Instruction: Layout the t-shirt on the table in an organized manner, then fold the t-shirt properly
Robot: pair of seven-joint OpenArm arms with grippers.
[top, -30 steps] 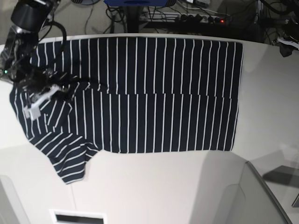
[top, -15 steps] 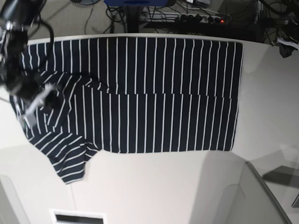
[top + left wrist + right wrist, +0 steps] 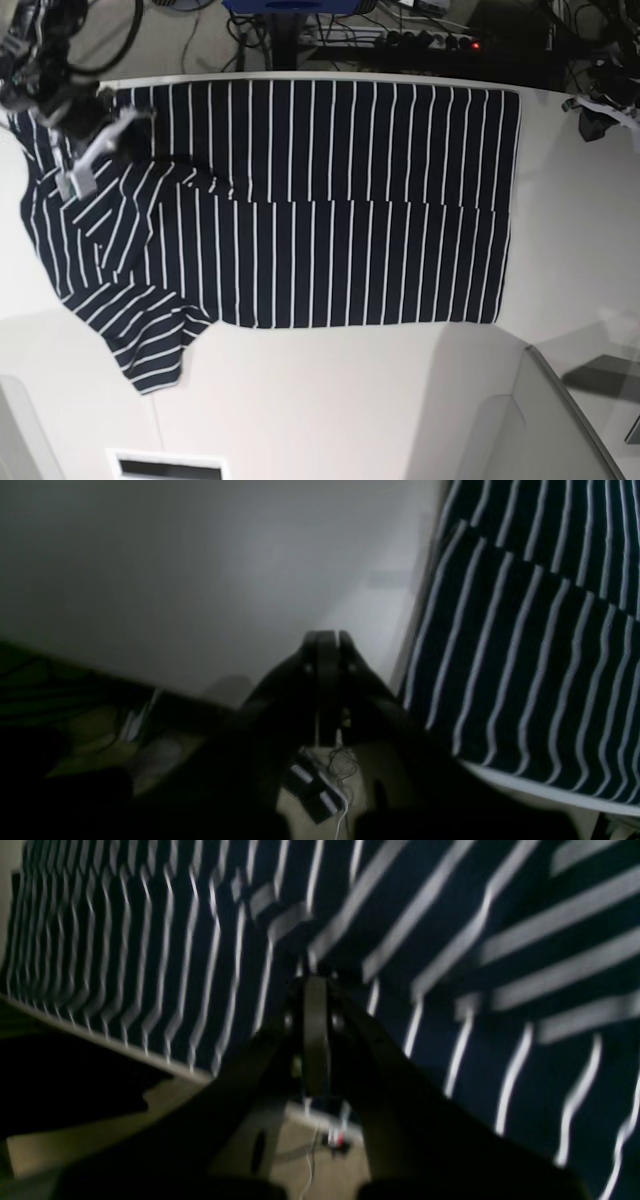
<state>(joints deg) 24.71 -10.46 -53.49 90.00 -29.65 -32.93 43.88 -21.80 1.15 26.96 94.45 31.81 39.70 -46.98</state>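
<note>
The shirt (image 3: 300, 200) spans the table's (image 3: 330, 410) upper half, bare white below; both grippers, left (image 3: 326, 636) and right (image 3: 315, 982), are closed and empty.

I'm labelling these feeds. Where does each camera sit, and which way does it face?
Base: overhead, looking down on the t-shirt spread on the table; the right gripper shows top left.
Left wrist: behind the shut left gripper, facing bare table and the shirt's edge.
Right wrist: behind its shut fingers, over striped cloth.
All share the shirt.
</note>
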